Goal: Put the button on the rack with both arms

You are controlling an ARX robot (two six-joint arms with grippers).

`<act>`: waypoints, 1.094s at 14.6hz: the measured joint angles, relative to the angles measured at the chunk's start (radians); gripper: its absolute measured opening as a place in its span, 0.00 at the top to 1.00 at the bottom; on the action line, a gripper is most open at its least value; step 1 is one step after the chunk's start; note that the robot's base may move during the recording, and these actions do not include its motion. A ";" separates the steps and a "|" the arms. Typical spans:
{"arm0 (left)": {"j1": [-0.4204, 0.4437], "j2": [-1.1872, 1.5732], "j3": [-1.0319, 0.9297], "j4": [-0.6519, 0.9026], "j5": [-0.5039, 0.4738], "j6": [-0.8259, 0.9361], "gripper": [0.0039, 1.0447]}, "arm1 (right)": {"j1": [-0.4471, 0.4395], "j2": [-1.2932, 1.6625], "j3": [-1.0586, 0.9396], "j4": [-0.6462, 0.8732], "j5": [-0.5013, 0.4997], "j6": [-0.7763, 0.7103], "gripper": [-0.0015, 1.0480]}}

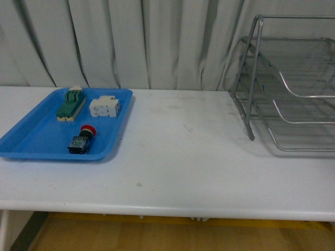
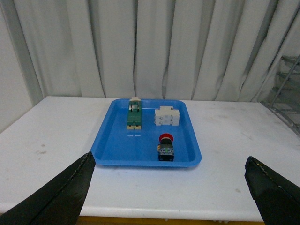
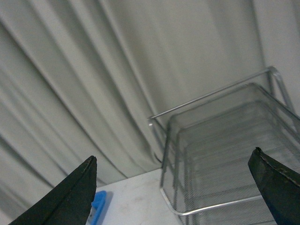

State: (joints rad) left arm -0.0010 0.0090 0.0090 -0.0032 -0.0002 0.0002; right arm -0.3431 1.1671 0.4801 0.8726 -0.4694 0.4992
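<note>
The button [image 1: 82,140], red cap on a black body, lies on its side in the blue tray [image 1: 31,137] at the table's left. The left wrist view shows the button [image 2: 166,148] in the tray's near part. My left gripper [image 2: 171,192] hovers open in front of the tray, well short of the button, nothing between its black fingers [image 2: 61,197]. The silver wire rack [image 1: 288,83] stands at the table's right. My right gripper [image 3: 173,190] is open in the air, facing the rack [image 3: 220,154], nothing held. Neither arm shows in the front view.
A green-and-cream block [image 1: 71,103] and a white block [image 1: 104,107] lie in the far part of the blue tray. Grey curtains [image 1: 157,42] hang behind the white table [image 1: 183,157]. The table's front edge runs along the bottom of the front view.
</note>
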 joint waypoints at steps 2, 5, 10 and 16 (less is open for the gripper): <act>0.000 0.000 0.000 0.000 0.000 0.000 0.06 | -0.091 0.292 0.215 0.024 0.002 0.126 0.06; 0.000 0.000 0.000 0.000 0.000 0.000 0.06 | -0.198 0.603 0.368 0.107 -0.097 0.389 0.06; 0.000 0.000 0.000 0.000 0.000 0.000 0.06 | -0.212 0.885 0.327 0.414 -0.203 0.834 0.06; 0.000 0.000 0.000 0.000 0.000 0.000 0.06 | -0.114 1.043 0.356 0.414 -0.175 0.870 0.06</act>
State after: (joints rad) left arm -0.0010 0.0090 0.0090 -0.0032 -0.0002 0.0002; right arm -0.4576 2.2101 0.8364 1.2869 -0.6445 1.3689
